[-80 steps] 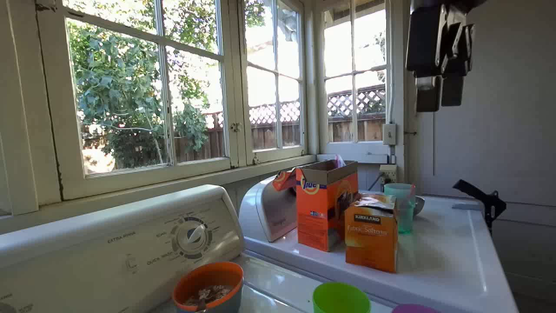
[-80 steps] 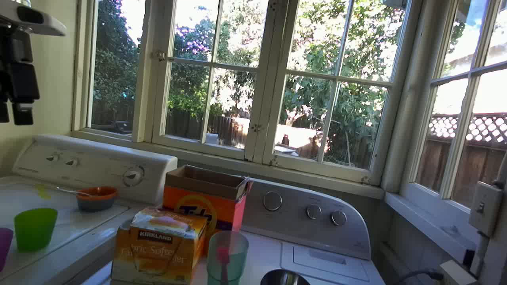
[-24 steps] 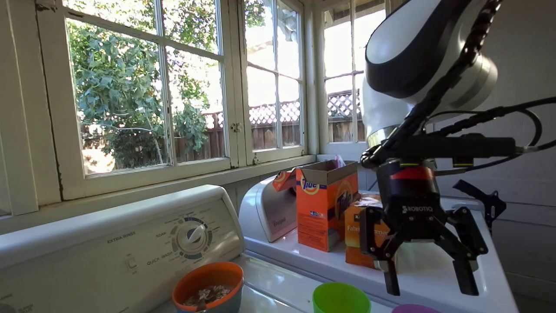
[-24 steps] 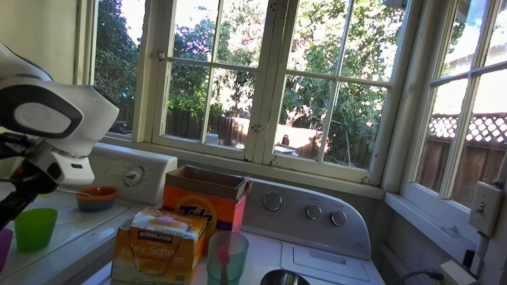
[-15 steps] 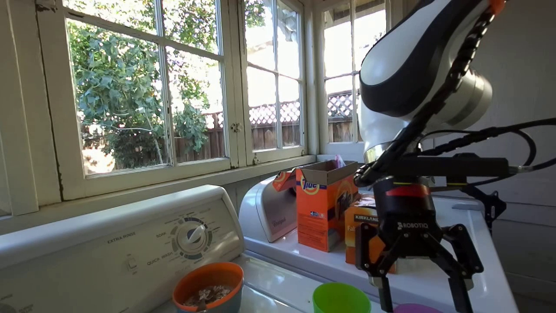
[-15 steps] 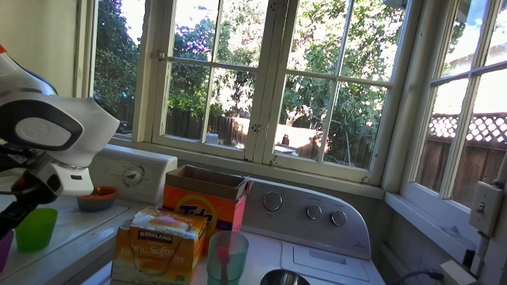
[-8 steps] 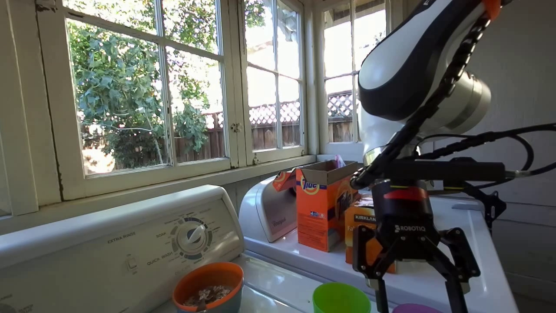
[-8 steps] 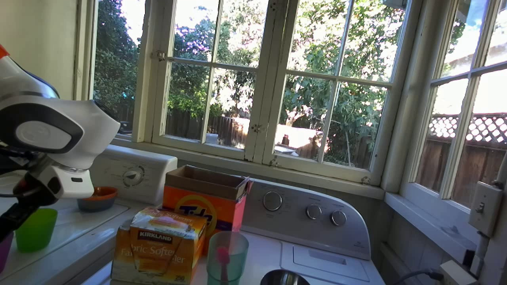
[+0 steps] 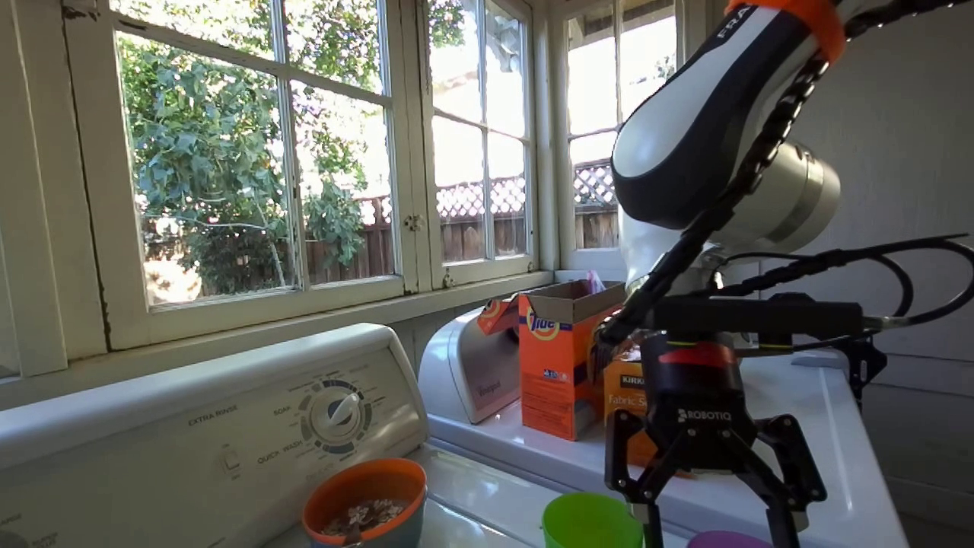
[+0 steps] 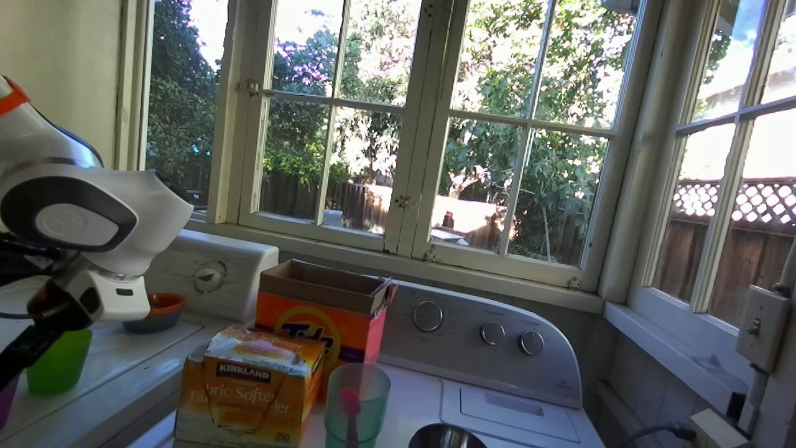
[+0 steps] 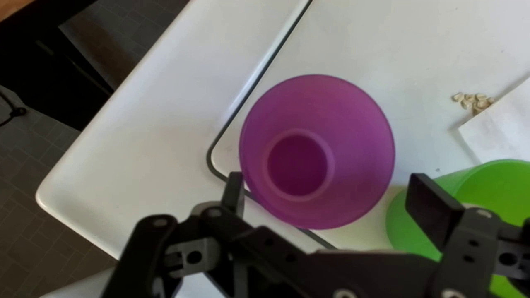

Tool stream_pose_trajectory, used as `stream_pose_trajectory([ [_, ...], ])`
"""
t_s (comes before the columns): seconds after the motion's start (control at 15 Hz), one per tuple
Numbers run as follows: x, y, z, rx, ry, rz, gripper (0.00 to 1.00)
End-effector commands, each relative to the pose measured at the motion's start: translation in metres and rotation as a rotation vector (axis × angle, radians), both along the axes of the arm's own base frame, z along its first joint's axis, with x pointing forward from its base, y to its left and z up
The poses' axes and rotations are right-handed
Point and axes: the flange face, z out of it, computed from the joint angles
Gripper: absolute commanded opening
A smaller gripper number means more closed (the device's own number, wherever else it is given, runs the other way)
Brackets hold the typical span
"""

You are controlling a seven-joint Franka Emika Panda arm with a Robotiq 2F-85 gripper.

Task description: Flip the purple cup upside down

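The purple cup [image 11: 316,207] stands upright, mouth up, on the white machine top. Only its rim [image 9: 727,540] shows at the bottom of an exterior view, and a sliver [image 10: 6,398] at the edge of an exterior view. My gripper [image 11: 327,178] is open and points down just over the cup; in an exterior view [image 9: 717,529] its fingers straddle the rim. In the wrist view the left finger is close against the cup's rim; whether it touches I cannot tell. The right finger stands between the purple cup and the lime-green cup [image 11: 505,186], overlapping the green one.
An orange-rimmed bowl [image 9: 365,487] stands near the control panel. A Tide box [image 9: 548,380], a Kirkland box [image 10: 249,392], a pale teal mug [image 10: 367,404] and a metal bowl [image 10: 448,435] stand on the adjacent machine. Paper [image 11: 501,124] and flakes lie near the cups.
The arm has come down from high up to the purple cup, lowering and shifting left in an exterior view. The lime-green cup has shifted slightly. The purple cup has not visibly moved.
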Motion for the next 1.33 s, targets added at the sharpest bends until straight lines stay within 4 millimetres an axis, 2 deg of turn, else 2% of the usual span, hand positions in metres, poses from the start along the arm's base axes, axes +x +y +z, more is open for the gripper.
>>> stream_pose_trajectory([
  [0.0, 0.009, 0.006, -0.01, 0.027, 0.014, -0.014, 1.0],
  [0.53, 0.016, 0.007, -0.013, 0.043, 0.023, -0.017, 1.0],
  [1.27, 0.001, -0.021, 0.008, 0.06, -0.031, -0.113, 1.0],
])
